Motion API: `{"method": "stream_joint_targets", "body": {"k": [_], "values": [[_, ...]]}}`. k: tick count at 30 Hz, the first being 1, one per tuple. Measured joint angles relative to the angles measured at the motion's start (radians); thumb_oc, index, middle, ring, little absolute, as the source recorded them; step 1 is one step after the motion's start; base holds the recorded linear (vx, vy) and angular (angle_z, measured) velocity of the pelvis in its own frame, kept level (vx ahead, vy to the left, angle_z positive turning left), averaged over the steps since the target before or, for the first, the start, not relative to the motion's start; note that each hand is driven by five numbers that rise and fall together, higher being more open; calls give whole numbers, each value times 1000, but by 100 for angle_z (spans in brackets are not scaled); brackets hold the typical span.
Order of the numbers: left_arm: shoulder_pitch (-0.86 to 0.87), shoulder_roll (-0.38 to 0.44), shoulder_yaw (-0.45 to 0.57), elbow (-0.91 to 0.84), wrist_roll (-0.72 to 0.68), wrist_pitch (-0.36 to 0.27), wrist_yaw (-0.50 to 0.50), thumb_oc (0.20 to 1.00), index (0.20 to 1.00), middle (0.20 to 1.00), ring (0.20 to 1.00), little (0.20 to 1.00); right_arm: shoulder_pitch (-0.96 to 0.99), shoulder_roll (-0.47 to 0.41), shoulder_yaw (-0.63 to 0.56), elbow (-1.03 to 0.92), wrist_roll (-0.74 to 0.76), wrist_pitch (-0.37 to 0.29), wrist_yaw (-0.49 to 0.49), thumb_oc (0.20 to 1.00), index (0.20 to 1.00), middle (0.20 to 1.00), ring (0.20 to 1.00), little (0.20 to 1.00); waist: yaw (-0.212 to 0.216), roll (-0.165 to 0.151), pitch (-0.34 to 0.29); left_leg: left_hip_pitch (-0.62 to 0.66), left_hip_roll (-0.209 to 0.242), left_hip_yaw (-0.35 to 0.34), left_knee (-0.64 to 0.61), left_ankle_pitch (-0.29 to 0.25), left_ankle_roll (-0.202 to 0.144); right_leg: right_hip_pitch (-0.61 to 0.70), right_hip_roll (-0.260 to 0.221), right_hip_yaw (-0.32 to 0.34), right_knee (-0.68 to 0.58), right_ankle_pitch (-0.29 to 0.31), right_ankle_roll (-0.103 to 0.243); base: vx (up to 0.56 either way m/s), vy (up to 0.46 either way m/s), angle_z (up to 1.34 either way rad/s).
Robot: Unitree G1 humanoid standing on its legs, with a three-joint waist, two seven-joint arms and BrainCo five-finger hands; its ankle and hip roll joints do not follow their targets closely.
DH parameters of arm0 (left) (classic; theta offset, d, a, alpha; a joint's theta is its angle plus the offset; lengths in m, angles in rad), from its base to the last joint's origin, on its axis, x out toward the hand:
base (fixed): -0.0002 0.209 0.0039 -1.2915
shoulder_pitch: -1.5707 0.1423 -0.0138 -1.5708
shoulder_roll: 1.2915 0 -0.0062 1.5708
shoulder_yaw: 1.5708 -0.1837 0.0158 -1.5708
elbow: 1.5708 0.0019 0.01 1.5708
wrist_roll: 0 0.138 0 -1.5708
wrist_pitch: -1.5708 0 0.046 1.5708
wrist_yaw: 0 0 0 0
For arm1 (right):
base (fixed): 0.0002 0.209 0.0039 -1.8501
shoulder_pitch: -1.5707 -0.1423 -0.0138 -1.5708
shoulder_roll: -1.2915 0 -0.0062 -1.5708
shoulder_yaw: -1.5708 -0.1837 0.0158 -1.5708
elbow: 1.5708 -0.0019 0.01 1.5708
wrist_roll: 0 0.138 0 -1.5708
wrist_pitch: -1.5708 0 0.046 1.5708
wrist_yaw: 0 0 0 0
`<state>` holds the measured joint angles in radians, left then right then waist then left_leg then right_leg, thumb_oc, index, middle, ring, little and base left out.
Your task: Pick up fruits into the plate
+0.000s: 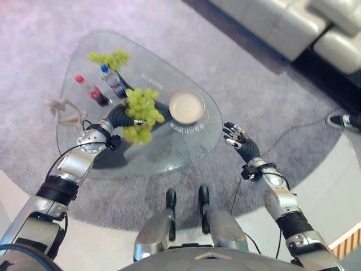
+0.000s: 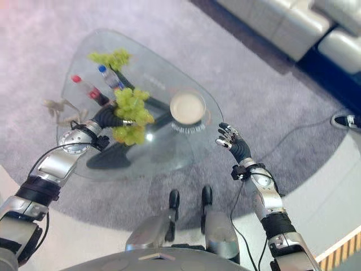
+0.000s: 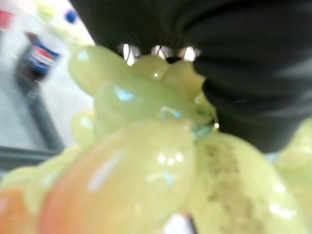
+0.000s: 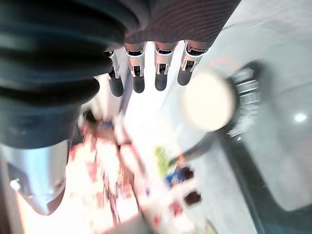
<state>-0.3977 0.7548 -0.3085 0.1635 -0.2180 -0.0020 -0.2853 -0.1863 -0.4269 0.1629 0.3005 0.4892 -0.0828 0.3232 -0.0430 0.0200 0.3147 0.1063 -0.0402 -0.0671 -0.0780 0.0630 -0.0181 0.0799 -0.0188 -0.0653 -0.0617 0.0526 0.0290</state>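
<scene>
I've got the left hand closed round a bunch of pale green grapes, carried above the clear glass table; in the left wrist view the grapes sit right up against the dark cover, so the grip looks firm. The round cream plate sits just beside the bunch, twd the table's right edge, nothing on it yet. A second bunch of green grapes lies at the far left end of the table, w/ two small plastic bottles near it, one red-capped, one blue-capped. Right hand hangs off the table's right edge, fingers straight and apart, holding nothing.

My read: we're mid-carry w/ the first bunch, so roughly halfway thru. Next I'd bring both hands together, close the right hand on the bunch, then let go with the left. Grapes droop and swing, so go slow or some may land on the rim. After that, the far bunch
</scene>
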Motion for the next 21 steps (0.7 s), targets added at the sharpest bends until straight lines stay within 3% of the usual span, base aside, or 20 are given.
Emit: {"method": "stream_joint_targets", "body": {"k": [9, 14, 21], "values": [[4, -37, -47, -78, -140, 76, -298, 200, 200, 200, 200, 200, -38, -63, 92, -72, 46, 230, 231, 1000, 1000, 1000, 1000, 1000, 42, -1, -101, 77, -5, -23, -15, -11, -11, 100, -5, -25, -30, -4, 4, 39, -13, 9], [3, -68, -124, -113, -214, 125, -364, 200, 200, 200, 200, 200, -43, -52, 171, -90, 91, 301, 294, 1000, 1000, 1000, 1000, 1000, 44, 0, -158, 74, -14, -33, -16, -14, -4, 103, -12, -32, -30, -4, 4, -12, 8, 8], [-9, -146, -167, -174, -322, 159, -377, 200, 200, 200, 200, 200, -51, 12, 226, -110, 119, 331, 302, 1000, 1000, 1000, 1000, 1000, 40, 2, -188, 82, -16, -42, -16, -8, -2, 117, -15, -46, -30, -3, 4, -6, 4, 4]]}}
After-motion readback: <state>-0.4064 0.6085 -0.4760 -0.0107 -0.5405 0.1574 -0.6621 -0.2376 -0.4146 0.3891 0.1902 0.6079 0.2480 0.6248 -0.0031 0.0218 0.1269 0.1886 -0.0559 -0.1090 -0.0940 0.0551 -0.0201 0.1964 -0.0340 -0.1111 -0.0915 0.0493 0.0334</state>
